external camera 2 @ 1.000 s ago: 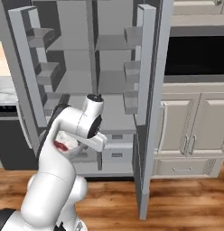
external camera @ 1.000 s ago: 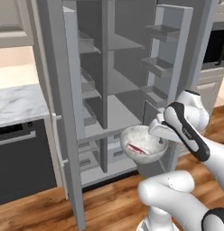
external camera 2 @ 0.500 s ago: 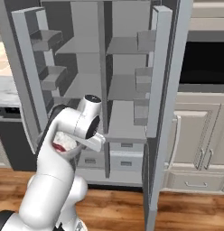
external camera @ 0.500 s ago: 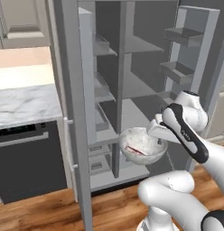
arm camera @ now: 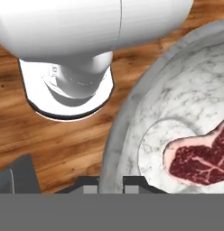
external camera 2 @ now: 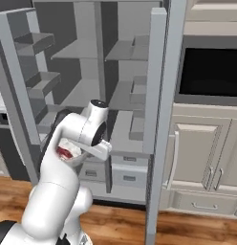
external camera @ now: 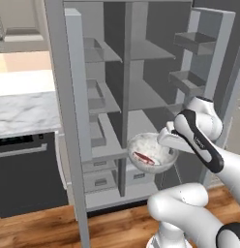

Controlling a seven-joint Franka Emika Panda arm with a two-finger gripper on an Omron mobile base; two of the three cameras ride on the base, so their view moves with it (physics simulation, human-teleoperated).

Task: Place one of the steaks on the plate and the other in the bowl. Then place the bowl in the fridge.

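Bowl (external camera: 152, 154) holds marbled steak (arm camera: 200, 161); hand (arm camera: 110, 181) pinched tight on bowl rim, before open fridge (external camera: 141, 87).

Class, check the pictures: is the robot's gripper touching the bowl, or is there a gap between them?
Touching. In the hand view the gripper has its jaws closed on the rim of the bowl, one tip on each side of the wall. The marbled steak lies inside.

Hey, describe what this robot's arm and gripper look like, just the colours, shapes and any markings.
The arm is glossy white with rounded, bulbous links and dark grey to black bands at the joints; one black band carries small white lettering, too small to read. The gripper ends in two small dark, blocky finger tips. No loose cables are visible.
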